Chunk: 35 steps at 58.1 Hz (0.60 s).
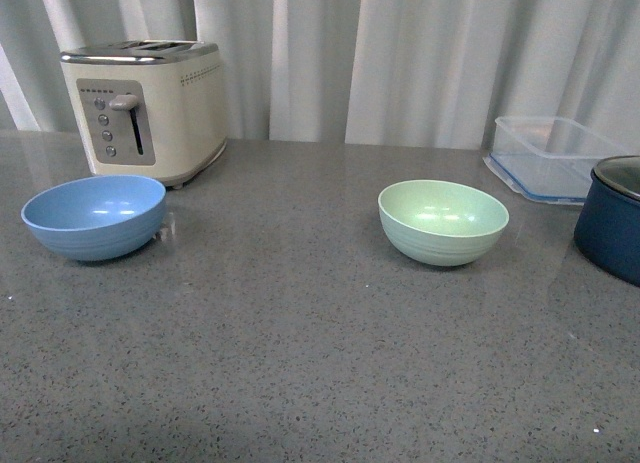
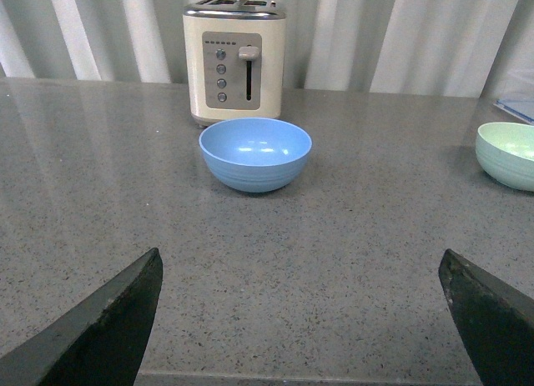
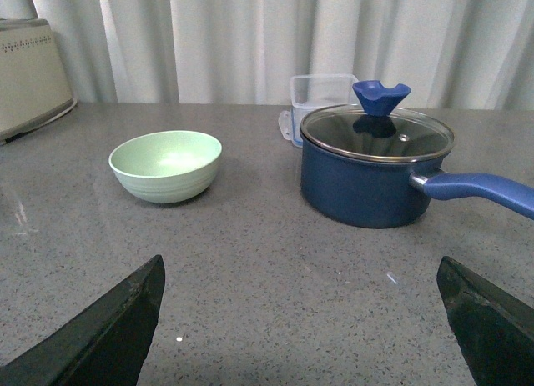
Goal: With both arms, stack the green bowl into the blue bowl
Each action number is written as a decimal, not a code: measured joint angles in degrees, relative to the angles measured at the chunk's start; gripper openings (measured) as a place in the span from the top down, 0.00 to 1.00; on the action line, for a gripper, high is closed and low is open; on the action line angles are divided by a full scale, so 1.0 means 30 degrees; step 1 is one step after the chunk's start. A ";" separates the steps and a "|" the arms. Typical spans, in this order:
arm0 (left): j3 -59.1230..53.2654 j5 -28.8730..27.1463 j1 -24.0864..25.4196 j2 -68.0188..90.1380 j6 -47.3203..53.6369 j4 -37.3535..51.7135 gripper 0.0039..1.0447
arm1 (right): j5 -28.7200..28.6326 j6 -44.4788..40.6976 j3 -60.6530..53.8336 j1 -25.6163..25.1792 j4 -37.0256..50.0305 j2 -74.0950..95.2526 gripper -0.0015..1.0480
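Stacking not yet begun: you are seeing the mint-green round plastic bowl (image 1: 443, 221) sitting on the grey tabletop (image 1: 300, 363), well apart from the sky-blue round plastic bowl (image 1: 94, 215), with left end effector (image 2: 299, 257) and right end effector (image 3: 299, 261) gaping wide, empty.

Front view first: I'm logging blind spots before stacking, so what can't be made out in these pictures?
Navy pot: cut by the front view's right edge.
Clear container: partly behind the pot, right wrist view.
Green bowl: cut by the left wrist view's edge.
Left tool, right tool: only finger ends show; neither appears in front view.
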 joint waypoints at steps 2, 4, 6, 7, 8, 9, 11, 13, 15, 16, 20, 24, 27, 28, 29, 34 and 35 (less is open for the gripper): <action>0.0000 0.0000 0.0000 0.0000 0.0000 0.0000 0.06 | 0.0000 0.0000 0.0000 0.0000 0.0000 0.0000 0.10; 0.0000 0.0000 0.0000 0.0000 0.0007 0.0000 0.06 | 0.0000 0.0000 0.0000 0.0000 0.0000 0.0000 0.10; 0.0000 0.0000 0.0000 0.0000 0.0000 0.0000 0.06 | 0.0000 0.0000 0.0000 0.0000 0.0000 0.0000 0.10; 0.0000 0.0000 0.0000 0.0000 0.0007 0.0000 0.06 | 0.0000 0.0000 0.0000 0.0000 0.0000 0.0000 0.10; 0.0000 0.0000 0.0000 0.0000 0.0000 0.0000 0.06 | 0.0000 0.0000 0.0000 0.0000 0.0000 0.0000 0.10; 0.0000 0.0000 0.0000 0.0000 0.0007 0.0000 0.06 | 0.0000 0.0000 0.0000 0.0000 0.0000 0.0000 0.10; 0.0000 0.0000 0.0000 0.0000 0.0007 0.0000 0.06 | 0.0000 0.0000 0.0000 0.0000 0.0000 0.0000 0.10; 0.0000 0.0000 0.0000 0.0000 0.0007 0.0000 0.06 | 0.0000 0.0000 0.0000 0.0000 0.0000 0.0000 0.10; 0.0000 0.0000 0.0000 0.0000 0.0000 0.0000 0.06 | 0.0000 0.0000 0.0000 0.0000 0.0000 0.0000 0.10; 0.0000 0.0000 0.0000 0.0000 0.0000 0.0000 0.06 | 0.0000 0.0000 0.0000 0.0000 0.0000 0.0000 0.10; 0.0000 0.0000 0.0000 0.0000 0.0007 0.0000 0.06 | 0.0000 0.0000 0.0000 0.0000 0.0000 0.0000 0.10; 0.0000 0.0000 0.0000 0.0000 0.0000 0.0000 0.06 | 0.0000 0.0000 0.0000 0.0000 0.0000 0.0000 0.10; 0.0000 0.0000 0.0000 0.0000 0.0000 0.0000 0.06 | 0.0000 0.0000 0.0000 0.0000 0.0000 0.0000 0.10; 0.0000 0.0000 0.0000 0.0000 0.0000 0.0000 0.06 | 0.0000 0.0007 0.0000 0.0000 0.0000 0.0000 0.10; 0.0000 0.0000 0.0000 0.0000 0.0000 0.0000 0.06 | 0.0000 0.0000 0.0000 0.0000 0.0000 0.0000 0.10; 0.0000 0.0000 0.0000 0.0000 0.0007 0.0000 0.06 | 0.0000 0.0000 0.0000 0.0000 0.0000 0.0000 0.10; 0.0000 0.0000 0.0000 0.0000 0.0007 0.0000 0.06 | 0.0000 0.0000 0.0000 0.0000 0.0000 0.0000 0.10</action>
